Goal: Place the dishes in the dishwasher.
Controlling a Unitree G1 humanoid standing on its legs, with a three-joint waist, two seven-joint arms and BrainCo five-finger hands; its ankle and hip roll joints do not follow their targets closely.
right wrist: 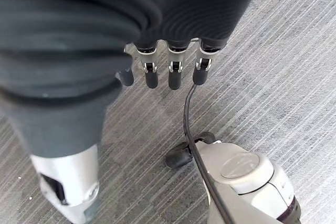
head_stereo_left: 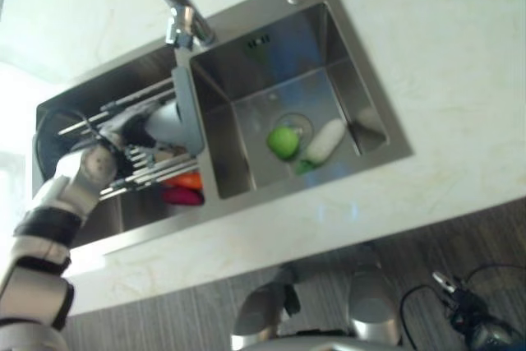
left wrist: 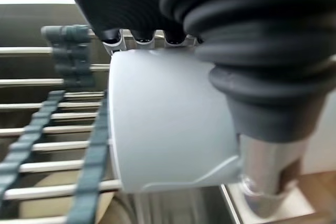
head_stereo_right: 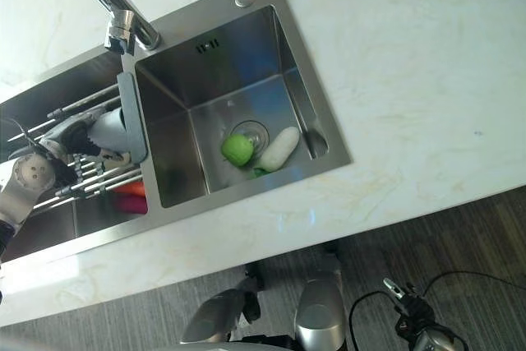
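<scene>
Left hand [left wrist: 220, 40] open around 1 white cup [left wrist: 168, 124], 1 green fruit or vegetable in sink [head_stereo_left: 362, 63]

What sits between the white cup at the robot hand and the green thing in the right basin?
In the left eye view, the grey rack end and the steel divider wall lie between the white cup and the green object.

A white cup [left wrist: 168, 124] lies on its side over the rod rack [head_stereo_right: 78, 182] in the sink's left basin, with the left hand [head_stereo_left: 123, 133] open around it. In the right basin [head_stereo_right: 177, 100], a green fruit or vegetable lies beside a white radish.
</scene>
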